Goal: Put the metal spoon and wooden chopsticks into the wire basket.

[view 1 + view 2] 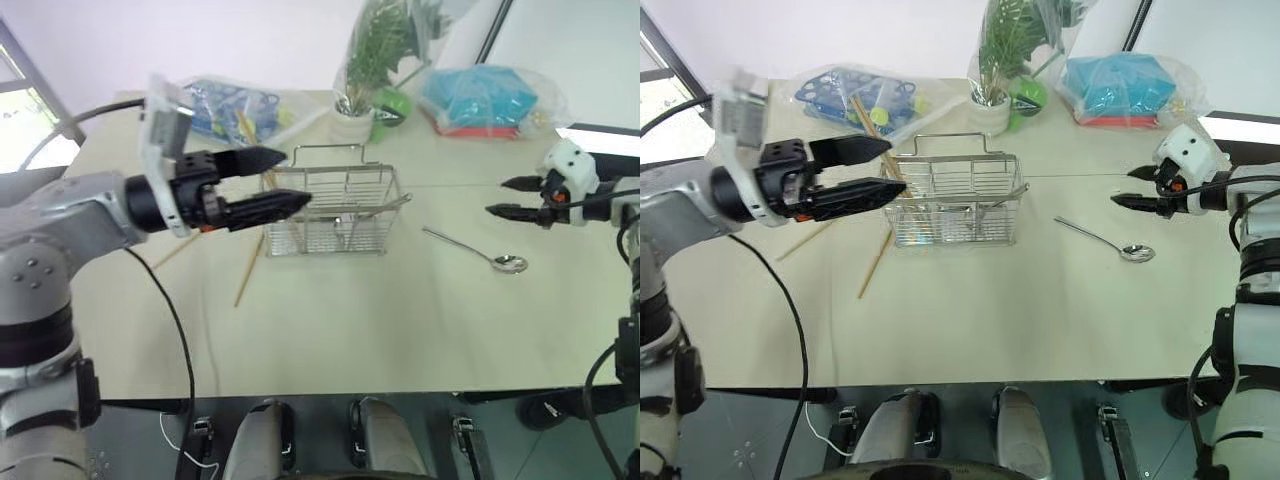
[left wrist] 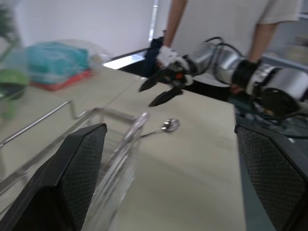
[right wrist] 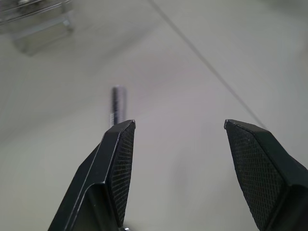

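Risk first, seen from the left eye view: the left tool [image 1: 268, 180], fingers spread and empty, hangs level right at the left end of the wire basket [image 1: 333, 212], and a sideways nudge could shove or tip that light grid. Wooden chopsticks [image 1: 248, 270] lie flat on the surface [image 1: 400, 330] just left of the basket, thin pale sticks that could roll or scatter if pinched off-centre. The metal spoon [image 1: 480, 252] rests to the right of the basket, well apart from it, glossy and slim with a small oval bowl, so it may slip from a grip.

From the right eye view, the right tool [image 1: 1138, 187] hovers beyond the spoon on the side away from the basket, fingers parted, holding nothing. One more pale stick seems to lean at the basket's left end, though I cannot be sure.

In the left wrist view the basket's shiny wire rim sits close between two black cross-hatched pads [image 2: 79, 168], so a snag is likely. A person stands behind the surface.

In the right wrist view, textured black fingertips [image 3: 120, 159] stand apart over the smooth cream surface, with what is probably the spoon's handle end just beyond them.
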`<state>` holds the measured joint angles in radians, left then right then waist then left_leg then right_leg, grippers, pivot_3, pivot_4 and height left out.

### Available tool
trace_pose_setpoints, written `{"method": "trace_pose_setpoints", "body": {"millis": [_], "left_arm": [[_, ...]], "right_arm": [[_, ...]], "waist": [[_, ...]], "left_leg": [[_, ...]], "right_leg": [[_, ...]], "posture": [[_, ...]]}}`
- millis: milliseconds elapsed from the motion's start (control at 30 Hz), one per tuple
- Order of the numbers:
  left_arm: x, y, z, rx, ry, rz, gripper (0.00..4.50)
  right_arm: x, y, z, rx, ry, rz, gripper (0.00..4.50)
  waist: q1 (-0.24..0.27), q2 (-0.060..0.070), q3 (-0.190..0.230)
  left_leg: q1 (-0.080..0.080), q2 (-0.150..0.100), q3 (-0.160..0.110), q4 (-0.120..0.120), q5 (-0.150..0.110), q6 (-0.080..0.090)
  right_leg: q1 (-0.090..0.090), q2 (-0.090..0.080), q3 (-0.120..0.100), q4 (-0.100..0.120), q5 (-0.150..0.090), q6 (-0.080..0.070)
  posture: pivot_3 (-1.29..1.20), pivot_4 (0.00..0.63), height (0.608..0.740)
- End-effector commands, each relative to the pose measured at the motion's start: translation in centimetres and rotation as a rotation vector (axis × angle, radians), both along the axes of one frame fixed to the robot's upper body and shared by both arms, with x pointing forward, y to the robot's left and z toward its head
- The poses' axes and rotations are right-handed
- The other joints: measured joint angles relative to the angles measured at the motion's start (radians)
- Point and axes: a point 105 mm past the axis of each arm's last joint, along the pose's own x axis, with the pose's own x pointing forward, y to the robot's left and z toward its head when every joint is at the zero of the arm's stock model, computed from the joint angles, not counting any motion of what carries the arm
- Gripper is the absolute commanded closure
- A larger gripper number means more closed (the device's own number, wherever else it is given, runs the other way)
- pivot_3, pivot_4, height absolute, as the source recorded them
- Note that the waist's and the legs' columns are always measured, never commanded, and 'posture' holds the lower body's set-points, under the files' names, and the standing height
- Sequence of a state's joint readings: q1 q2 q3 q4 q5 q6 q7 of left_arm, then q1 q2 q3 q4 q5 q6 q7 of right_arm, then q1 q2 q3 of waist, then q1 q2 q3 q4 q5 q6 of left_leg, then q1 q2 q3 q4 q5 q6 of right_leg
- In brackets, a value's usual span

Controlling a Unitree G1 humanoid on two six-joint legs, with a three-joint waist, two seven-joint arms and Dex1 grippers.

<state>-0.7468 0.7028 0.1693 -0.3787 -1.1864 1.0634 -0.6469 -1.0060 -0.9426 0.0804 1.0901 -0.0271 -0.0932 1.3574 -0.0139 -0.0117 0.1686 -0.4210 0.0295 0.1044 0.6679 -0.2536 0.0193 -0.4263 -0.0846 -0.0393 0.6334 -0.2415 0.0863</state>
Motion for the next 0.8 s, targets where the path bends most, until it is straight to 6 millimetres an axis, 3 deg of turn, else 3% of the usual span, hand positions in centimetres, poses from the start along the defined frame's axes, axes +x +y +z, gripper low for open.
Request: {"method": "trace_pose_setpoints", "body": {"millis": [33, 233, 467, 800], "left_arm": [[0.1, -1.6, -0.6, 0.032, 0.009, -0.049, 0.03], [-0.2, -2.3, -2.2, 0.088, 0.014, -0.089, 0.03], [-1.3, -2.3, -2.3, 0.137, 0.021, -0.175, 0.03], [-0.8, -2.3, -2.3, 0.239, -0.070, -0.196, 0.03]], "right_arm": [[-0.9, -0.6, -0.7, -0.063, 0.088, 0.032, 1.46], [-0.7, 0.2, -3.0, -0.004, 0.165, 0.012, 1.46], [0.1, 0.8, -4.6, 0.040, 0.155, -0.047, 1.46], [-0.2, 0.7, -6.6, 0.036, 0.203, -0.075, 1.46]], "waist": [[0.000, 0.000, 0.000], [-0.006, 0.000, 0.000], [-0.003, 0.000, 0.000], [-0.001, 0.000, 0.000]], "left_leg": [[0.000, 0.000, 0.000, 0.000, 0.000, 0.000], [0.000, 0.001, 0.000, 0.000, 0.001, -0.002], [0.001, 0.001, 0.000, 0.000, 0.002, -0.003], [0.001, 0.001, 0.000, 0.000, 0.002, -0.003]], "right_leg": [[0.000, 0.000, 0.000, 0.000, 0.000, 0.000], [0.000, 0.001, 0.000, 0.000, 0.000, 0.000], [0.000, 0.002, 0.001, 0.001, 0.000, 0.000], [0.000, 0.002, 0.001, 0.001, 0.000, 0.000]], "posture": [[0.00, 0.150, 0.720], [0.00, 0.150, 0.720], [0.00, 0.150, 0.720], [0.00, 0.150, 0.720]]}}
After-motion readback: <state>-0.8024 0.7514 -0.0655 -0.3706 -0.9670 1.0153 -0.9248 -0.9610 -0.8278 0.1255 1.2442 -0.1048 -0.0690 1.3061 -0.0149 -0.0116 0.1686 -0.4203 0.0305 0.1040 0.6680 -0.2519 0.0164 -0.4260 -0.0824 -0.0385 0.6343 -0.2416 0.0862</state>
